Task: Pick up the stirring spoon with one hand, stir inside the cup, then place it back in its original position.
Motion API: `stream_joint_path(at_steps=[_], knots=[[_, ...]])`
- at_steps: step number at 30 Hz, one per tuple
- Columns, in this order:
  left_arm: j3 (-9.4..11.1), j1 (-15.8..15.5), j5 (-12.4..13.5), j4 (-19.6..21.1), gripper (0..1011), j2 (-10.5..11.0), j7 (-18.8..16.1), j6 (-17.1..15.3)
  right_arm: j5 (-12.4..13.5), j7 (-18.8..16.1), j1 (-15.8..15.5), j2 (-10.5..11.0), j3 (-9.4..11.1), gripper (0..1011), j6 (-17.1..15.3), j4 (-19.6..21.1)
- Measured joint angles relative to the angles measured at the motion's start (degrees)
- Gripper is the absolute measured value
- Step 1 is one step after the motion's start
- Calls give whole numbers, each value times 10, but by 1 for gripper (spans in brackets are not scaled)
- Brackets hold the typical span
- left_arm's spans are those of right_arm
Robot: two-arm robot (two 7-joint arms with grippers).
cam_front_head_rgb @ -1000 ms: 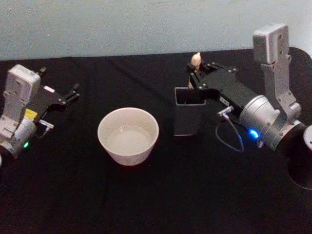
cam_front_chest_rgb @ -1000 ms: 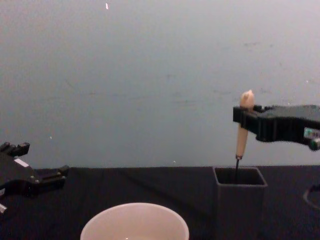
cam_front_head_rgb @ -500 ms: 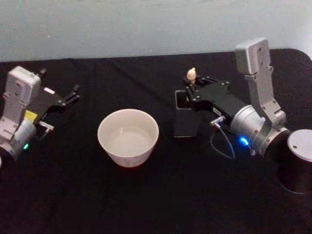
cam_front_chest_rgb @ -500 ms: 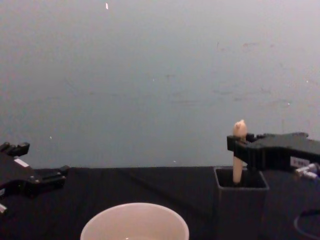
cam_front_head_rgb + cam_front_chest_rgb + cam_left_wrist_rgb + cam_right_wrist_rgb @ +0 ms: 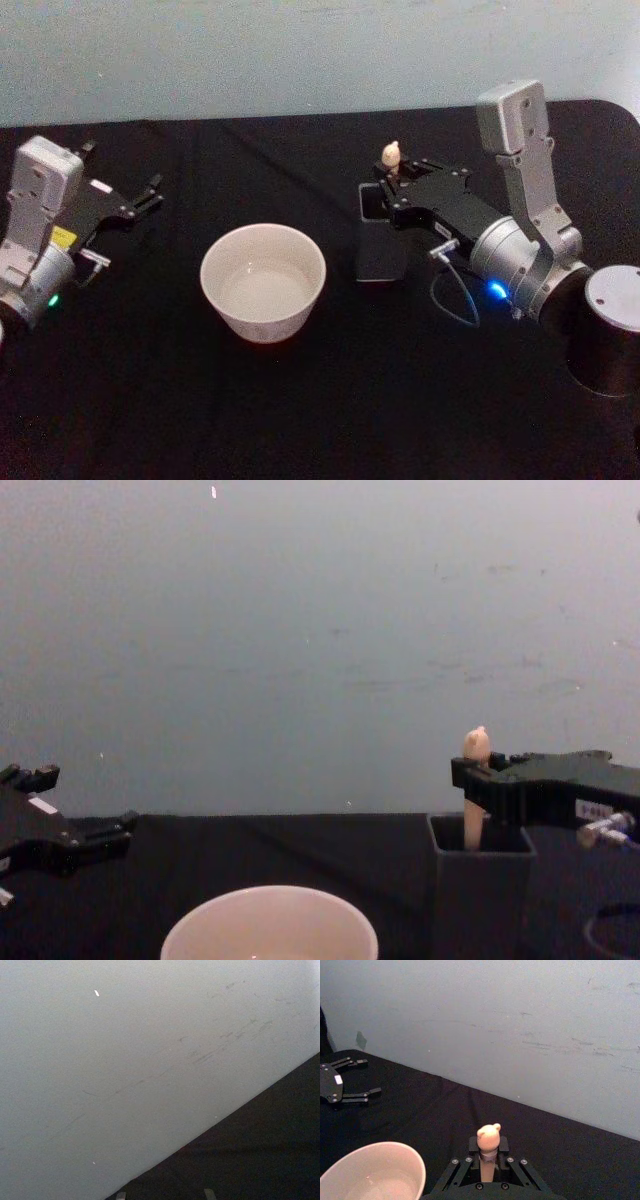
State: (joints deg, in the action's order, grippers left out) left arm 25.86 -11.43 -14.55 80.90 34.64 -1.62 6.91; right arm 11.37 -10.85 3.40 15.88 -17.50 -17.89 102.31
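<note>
Beige wooden handle of stirring spoon (image 5: 475, 780) pinched in closed right gripper (image 5: 393, 178), standing in dark holder (image 5: 480, 880) beside cup (image 5: 263, 280). Return step, by the look of it. Next: release, back off. Left gripper (image 5: 140, 200) parked open, far left.

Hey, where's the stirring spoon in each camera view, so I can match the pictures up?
Head view: stirring spoon right of centre, handle tip above the dark holder, at the right gripper.
Chest view: lower right, handle upright, entering the holder.
Right wrist view: bottom centre, handle tip between the fingers.
Left wrist view: not in it.
Shared landmark: the cup, beside the holder toward the robot's left.
</note>
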Motion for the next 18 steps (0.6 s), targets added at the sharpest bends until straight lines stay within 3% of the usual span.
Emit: stream_joint_path(at_steps=[3,18], knots=[[0,0,0,0,1002,0,0,0,1,0,0,0,0,243,0,0],[0,0,0,0,1001,0,0,0,2,0,-1,1,0,731,1,2]])
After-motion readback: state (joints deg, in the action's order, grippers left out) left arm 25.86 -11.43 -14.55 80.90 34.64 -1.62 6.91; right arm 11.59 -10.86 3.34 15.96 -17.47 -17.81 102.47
